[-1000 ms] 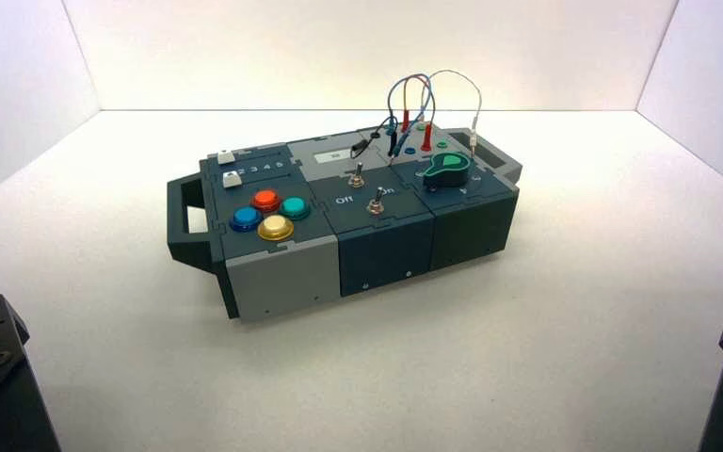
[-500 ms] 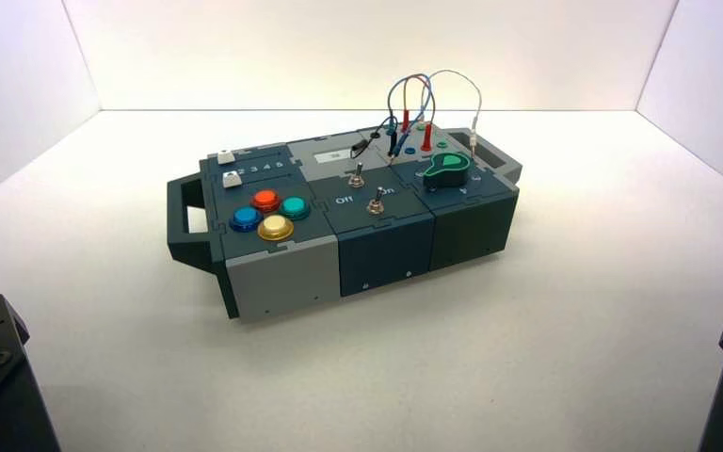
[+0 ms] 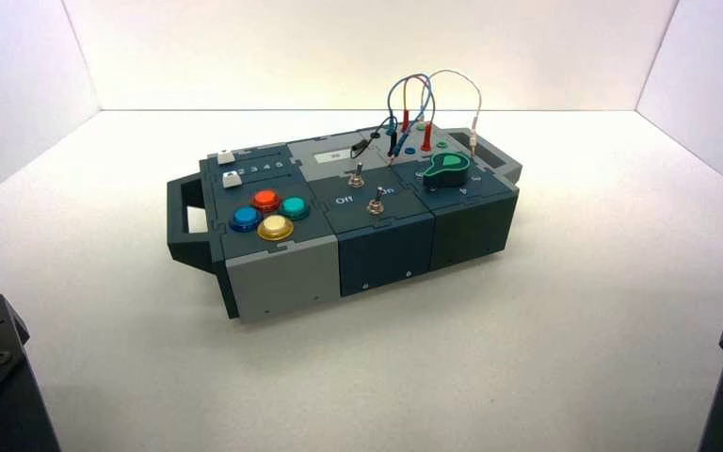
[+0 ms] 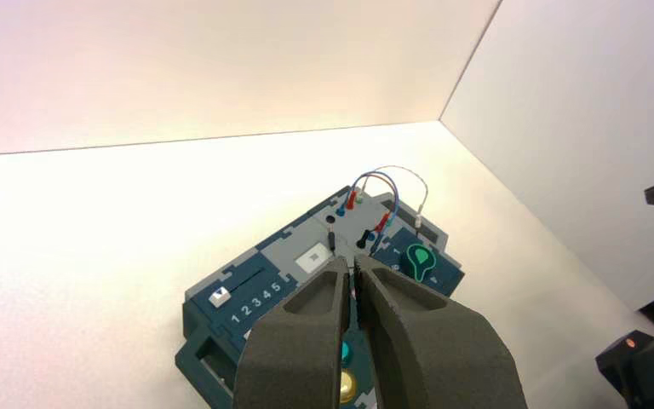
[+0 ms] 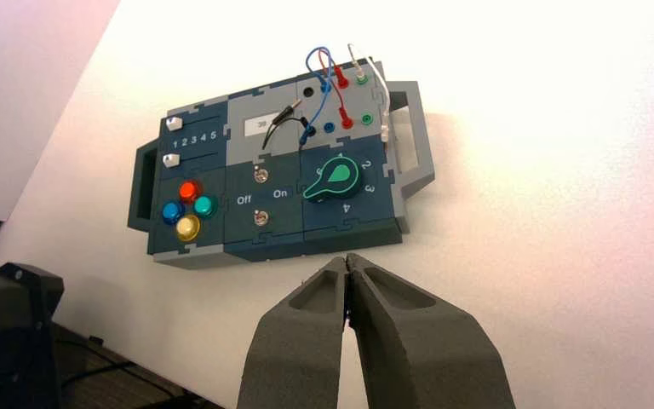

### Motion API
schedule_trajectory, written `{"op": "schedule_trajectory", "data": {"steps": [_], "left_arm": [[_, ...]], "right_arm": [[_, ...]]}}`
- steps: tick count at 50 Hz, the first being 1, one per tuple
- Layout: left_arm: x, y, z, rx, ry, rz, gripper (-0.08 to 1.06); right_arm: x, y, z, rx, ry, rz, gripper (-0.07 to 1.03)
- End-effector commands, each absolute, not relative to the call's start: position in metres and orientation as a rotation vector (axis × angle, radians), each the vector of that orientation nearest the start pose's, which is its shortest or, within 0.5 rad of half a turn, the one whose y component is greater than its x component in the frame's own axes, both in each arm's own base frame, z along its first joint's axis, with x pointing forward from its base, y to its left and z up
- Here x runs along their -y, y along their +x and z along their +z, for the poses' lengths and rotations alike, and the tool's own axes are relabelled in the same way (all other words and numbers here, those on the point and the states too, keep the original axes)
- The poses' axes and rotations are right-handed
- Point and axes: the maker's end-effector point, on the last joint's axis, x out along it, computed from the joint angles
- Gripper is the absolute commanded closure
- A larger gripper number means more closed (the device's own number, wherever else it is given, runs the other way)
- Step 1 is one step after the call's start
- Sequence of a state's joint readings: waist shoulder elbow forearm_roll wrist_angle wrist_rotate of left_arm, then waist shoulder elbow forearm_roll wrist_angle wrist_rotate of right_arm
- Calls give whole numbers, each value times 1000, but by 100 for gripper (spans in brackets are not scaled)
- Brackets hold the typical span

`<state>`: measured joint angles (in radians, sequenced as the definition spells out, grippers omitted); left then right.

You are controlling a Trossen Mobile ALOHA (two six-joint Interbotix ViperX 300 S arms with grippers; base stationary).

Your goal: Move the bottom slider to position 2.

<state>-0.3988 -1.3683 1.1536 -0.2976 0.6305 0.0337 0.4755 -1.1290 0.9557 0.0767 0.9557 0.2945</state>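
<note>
Both grippers, left and right, I see held well above the tabletop, jaws together, bottom slider untouched.

The left gripper has broad, matte dark-grey fingers tapering to blunt tips. The right gripper looks alike. Both arm bases are black with small screws.

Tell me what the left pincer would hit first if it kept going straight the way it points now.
Probably the box itself. In its wrist view the left pincer, shut, points at the box top near the toggle switches and the coloured round buttons, not at the bottom slider. Depth is unclear, so the exact spot is uncertain.
</note>
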Motion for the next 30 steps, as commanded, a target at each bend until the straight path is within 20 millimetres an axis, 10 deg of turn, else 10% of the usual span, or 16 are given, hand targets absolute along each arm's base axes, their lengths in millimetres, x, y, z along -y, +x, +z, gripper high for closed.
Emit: {"op": "schedule_trajectory", "data": {"steps": [1,30], "left_arm": [[97,154,248,-461,-149,-517,94],[101,167,237,-516,-141,-500,94]], "right_arm": [[-92,153,247,-825,159,382,98],[-92,152,246,-832,153,382,98]]}}
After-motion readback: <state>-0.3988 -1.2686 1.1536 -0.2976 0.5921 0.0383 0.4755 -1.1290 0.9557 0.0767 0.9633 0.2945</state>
